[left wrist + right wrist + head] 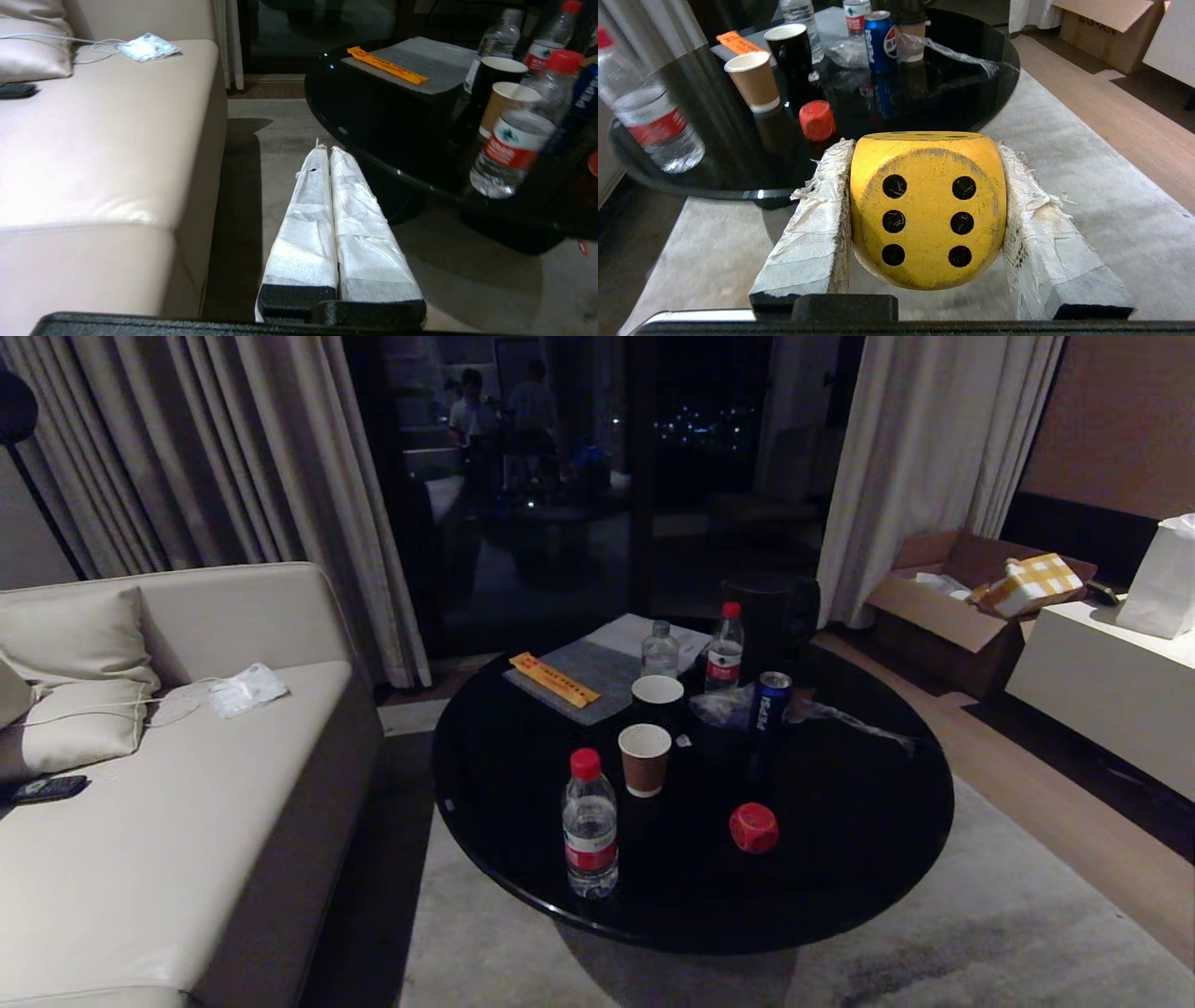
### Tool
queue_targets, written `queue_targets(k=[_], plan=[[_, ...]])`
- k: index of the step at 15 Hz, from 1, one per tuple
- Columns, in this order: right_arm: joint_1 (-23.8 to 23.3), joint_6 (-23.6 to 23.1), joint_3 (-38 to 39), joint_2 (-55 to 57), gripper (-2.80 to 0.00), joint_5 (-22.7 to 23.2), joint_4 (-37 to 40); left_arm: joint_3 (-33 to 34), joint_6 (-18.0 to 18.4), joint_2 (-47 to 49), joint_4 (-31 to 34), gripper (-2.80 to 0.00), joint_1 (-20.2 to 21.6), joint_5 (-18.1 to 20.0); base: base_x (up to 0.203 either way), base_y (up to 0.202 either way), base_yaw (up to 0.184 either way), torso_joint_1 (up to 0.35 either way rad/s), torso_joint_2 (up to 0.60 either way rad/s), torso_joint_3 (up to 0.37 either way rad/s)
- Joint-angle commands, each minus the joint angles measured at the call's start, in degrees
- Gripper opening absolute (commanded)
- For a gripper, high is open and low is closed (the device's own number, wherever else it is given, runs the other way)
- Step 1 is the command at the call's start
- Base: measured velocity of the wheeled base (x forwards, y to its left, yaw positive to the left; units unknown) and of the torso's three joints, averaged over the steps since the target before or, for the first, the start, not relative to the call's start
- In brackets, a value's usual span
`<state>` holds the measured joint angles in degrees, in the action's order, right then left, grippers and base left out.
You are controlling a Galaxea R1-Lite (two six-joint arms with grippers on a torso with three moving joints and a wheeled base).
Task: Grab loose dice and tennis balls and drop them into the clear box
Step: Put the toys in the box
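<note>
Right gripper (924, 154) is clamped on the yellow die (927, 210), six-pip face toward the wrist camera, a taped finger pressed flat on each side. It hangs off the table, over the grey rug (1087, 186), near the table's front edge. Neither arm shows in the head view.

Left gripper (327, 151) has its taped fingers pressed together with nothing between them, moving high over the rug between the sofa (107, 140) and the round black table (840, 859).

Red die (754, 827) sits loose on the table near the front edge, right of the front water bottle (590, 826) and in front of the Pepsi can (771, 701). Brown paper cup (644, 759) and black cup (657, 693) stand mid-table, two more bottles further back.

No clear box in any view, no tennis balls either. Crumpled clear plastic beside the can is not a tub as far as I can tell.

Step in hand, as judged: carry the yellow die to the box and drop it.
- Keep the clamp steady; the die is fairly deep between the fingers, grip looks secure.
- Locate the box first; base or torso probably has to turn.
- Carry clear of the bottles and cups if crossing the table; they tip easily.
- Release only once over the box, low, so the die doesn't bounce out over the low walls.
</note>
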<state>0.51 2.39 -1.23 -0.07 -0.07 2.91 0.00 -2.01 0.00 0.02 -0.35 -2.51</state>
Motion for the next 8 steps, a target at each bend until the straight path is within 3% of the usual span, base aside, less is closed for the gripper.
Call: queue_targets(k=[1, 8], plan=[[0.0, 0.0, 0.0, 0.2, -2.80, 0.0, 0.1, 0.1, -0.4, 0.1, 0.0, -2.80, 0.0, -0.1, -0.181, 0.000, -0.002, 0.001, 0.00, 0.005], [0.0, 0.0, 0.0, 0.2, -2.80, 0.0, 0.1, 0.1, -0.3, 0.1, 0.1, -2.80, 0.0, 0.0, -0.184, 0.000, -0.001, 0.002, 0.00, 0.002]])
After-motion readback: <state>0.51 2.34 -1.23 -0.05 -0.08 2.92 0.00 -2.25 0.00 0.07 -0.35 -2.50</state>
